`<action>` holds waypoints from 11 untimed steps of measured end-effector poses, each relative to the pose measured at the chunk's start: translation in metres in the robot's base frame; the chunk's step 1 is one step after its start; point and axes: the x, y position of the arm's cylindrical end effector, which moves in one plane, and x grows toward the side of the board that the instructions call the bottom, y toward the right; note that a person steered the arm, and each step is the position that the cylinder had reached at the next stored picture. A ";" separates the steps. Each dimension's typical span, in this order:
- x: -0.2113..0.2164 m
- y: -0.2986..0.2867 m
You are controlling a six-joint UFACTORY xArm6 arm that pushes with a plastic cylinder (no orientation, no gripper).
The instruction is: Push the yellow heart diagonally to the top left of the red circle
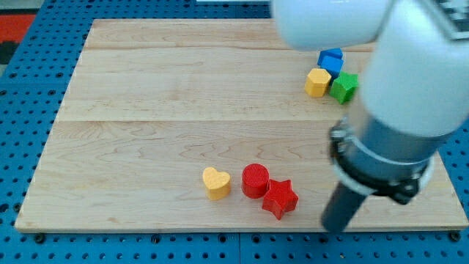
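Observation:
The yellow heart (216,183) lies on the wooden board near the view's bottom, just left of the red circle (255,180), with a small gap between them. A red star (280,198) touches the red circle at its lower right. My dark rod comes down from the white and grey arm at the view's right, and my tip (336,228) rests near the board's bottom edge, to the right of the red star and apart from all blocks.
A blue cube (331,61), a yellow hexagon block (317,82) and a green star (344,87) cluster at the view's upper right, partly under the arm. The wooden board (146,110) lies on a blue pegboard surface.

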 end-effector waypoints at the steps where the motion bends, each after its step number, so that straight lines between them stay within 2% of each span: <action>1: -0.042 -0.046; 2: -0.031 -0.056; 3: 0.000 -0.079; 4: -0.067 -0.143; 5: -0.110 -0.189; 6: -0.103 -0.192; 7: -0.111 -0.228; 9: -0.190 -0.189; 10: -0.165 -0.103; 11: -0.130 0.018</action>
